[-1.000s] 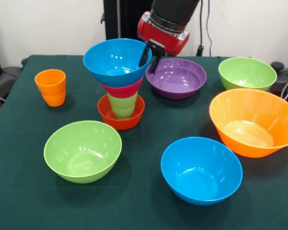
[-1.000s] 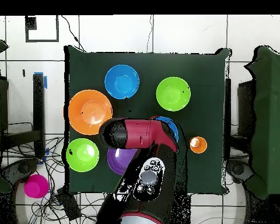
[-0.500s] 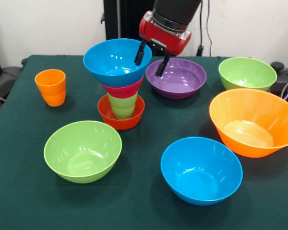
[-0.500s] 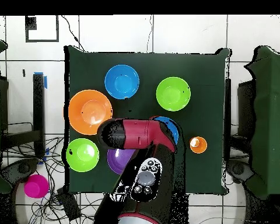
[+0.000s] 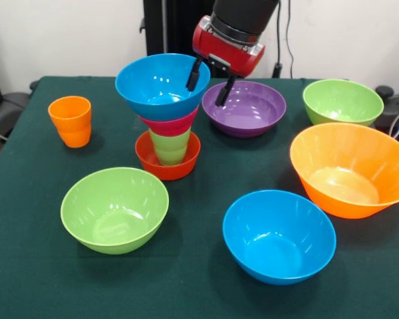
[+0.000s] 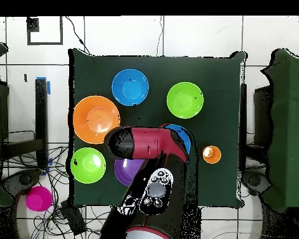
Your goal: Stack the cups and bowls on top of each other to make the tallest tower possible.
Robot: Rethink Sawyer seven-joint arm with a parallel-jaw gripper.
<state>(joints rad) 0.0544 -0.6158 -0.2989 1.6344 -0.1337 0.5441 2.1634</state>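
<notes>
- Jaws of the gripper (image 5: pixel 208 83) are spread apart and hold nothing, at the right rim of the tower's (image 5: pixel 165 116) top blue bowl (image 5: pixel 161 85).
- No words or labels can be read on anything.
- Tower stands toward the back of the table (image 5: pixel 186 292), with the purple bowl (image 5: pixel 245 107) close beside it.
- Orange cup (image 5: pixel 70 120) stands alone near one table edge.
- Front of the table has bare cloth.

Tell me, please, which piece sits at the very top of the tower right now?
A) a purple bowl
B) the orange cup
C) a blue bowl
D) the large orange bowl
C: in the front view a blue bowl crowns the tower, above a pink bowl, the light green cup and a red-orange bowl; the open gripper hangs beside its rim.
</notes>
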